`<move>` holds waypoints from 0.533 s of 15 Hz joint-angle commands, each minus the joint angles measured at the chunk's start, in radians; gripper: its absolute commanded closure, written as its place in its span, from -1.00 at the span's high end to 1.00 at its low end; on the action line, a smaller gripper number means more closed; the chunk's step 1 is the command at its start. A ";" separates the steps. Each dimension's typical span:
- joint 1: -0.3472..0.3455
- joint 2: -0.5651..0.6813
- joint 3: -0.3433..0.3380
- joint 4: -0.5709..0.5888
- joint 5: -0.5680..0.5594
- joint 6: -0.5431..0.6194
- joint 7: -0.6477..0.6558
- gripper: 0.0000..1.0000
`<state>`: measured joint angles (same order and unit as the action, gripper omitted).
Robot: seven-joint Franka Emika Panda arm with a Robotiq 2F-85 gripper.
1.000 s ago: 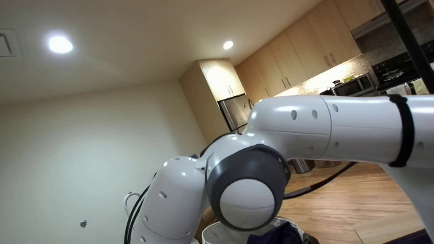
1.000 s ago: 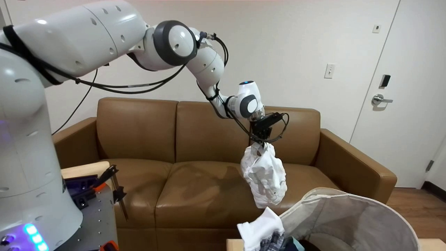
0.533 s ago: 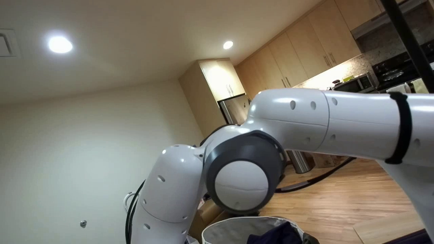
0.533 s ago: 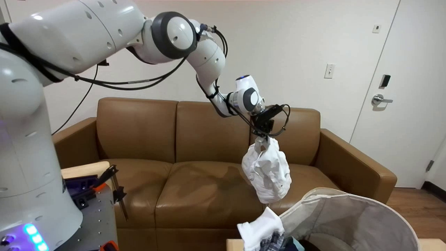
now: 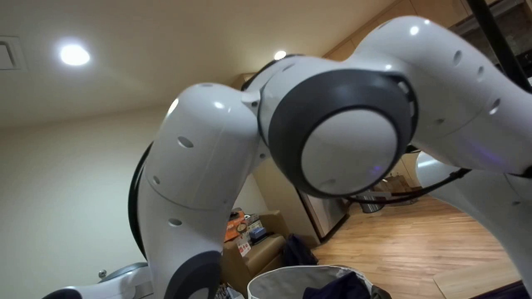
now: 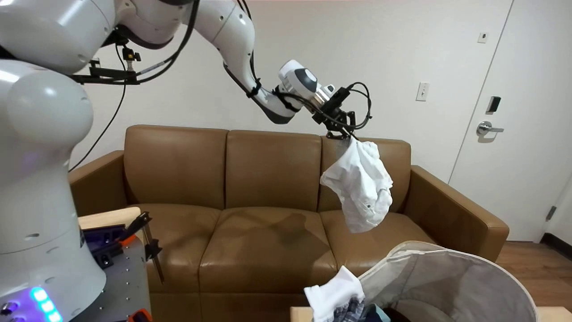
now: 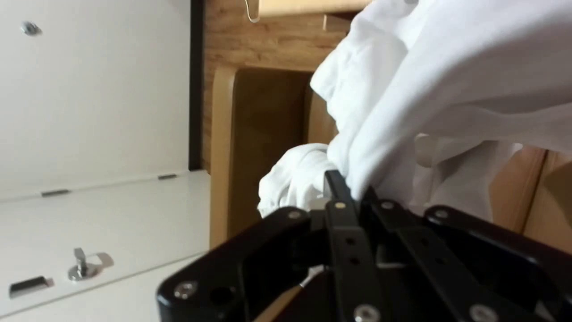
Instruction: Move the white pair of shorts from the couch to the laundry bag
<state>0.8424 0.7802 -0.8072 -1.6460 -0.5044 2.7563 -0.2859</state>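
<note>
Room: brown couch point(image 6: 268, 174), white wall point(image 6: 380, 58) behind, wood floor point(image 6: 545, 270).
Couch has three back sections and an armrest at each end — white door point(image 6: 523, 170) with lever handle point(image 6: 486, 128) nearby, dark baseboard point(image 6: 555, 245) just past it, switch plate point(image 6: 422, 91) on the wall. In an exterior view, two round ceiling lights point(image 5: 75, 55) are on; wood cabinets point(image 5: 442, 10) and a steel-front fridge point(image 5: 326, 211) — both partly hidden.

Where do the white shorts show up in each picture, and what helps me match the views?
In an exterior view: the white shorts hang from the gripper, right of centre.
In an exterior view with ceiling lights: not visible.
Wrist view: the white shorts fill much of the upper right.
Shared landmark: wood floor, visible in all three.
</note>
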 commanded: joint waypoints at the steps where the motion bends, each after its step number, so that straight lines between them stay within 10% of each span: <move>1: 0.014 -0.053 0.005 -0.033 -0.113 -0.042 0.109 -0.88; 8: 0.048 -0.116 -0.004 -0.114 -0.080 -0.083 0.131 -0.88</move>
<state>0.9576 0.7317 -0.9003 -1.7610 -0.5285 2.7236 -0.1904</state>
